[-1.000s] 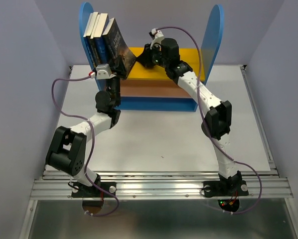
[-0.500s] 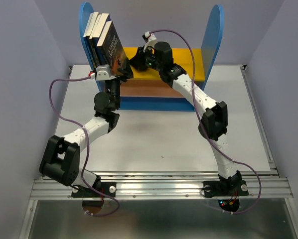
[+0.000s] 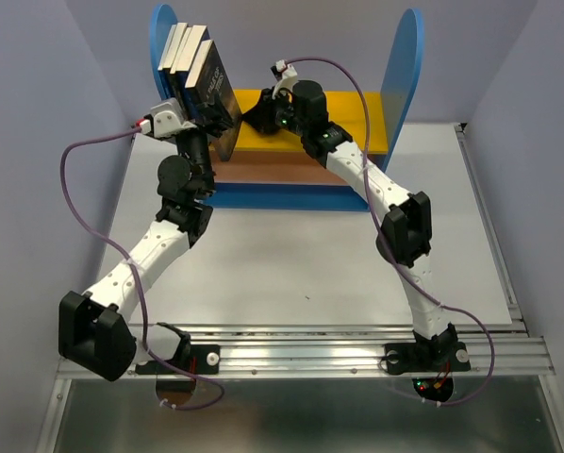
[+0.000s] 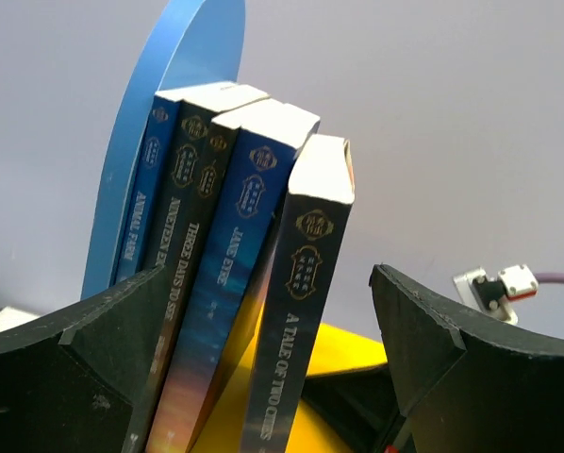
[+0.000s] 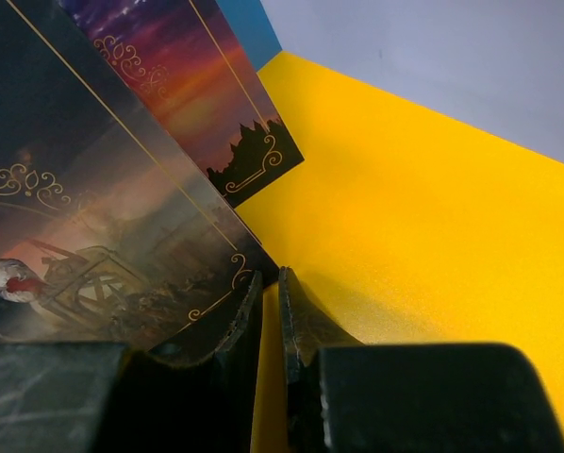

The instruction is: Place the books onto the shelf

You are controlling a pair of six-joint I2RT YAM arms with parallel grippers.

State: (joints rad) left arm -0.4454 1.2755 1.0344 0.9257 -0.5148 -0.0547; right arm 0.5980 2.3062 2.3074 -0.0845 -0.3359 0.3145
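Observation:
Several books (image 3: 195,75) stand leaning against the left blue panel of the shelf (image 3: 402,66), on its yellow upper board (image 3: 357,118). In the left wrist view their spines show, with A Tale of Two Cities (image 4: 301,330) outermost beside Jane Eyre (image 4: 240,245). My left gripper (image 4: 268,274) is open wide in front of the spines, its fingers (image 4: 423,330) apart from them. My right gripper (image 5: 270,276) is shut with nothing in it. It rests on the yellow board (image 5: 433,217), one finger against the lower corner of the outermost book's cover (image 5: 103,217).
The shelf's brown lower board (image 3: 282,168) and blue base (image 3: 291,196) lie below the books. The right blue panel stands far from both grippers. The grey table (image 3: 310,264) spreads in front of the shelf, and a purple cable (image 3: 89,189) loops beside the left arm.
My left gripper has opened and let go of the outermost book, and its arm has swung left. The right gripper has moved left to the book, which now leans closer to the others.

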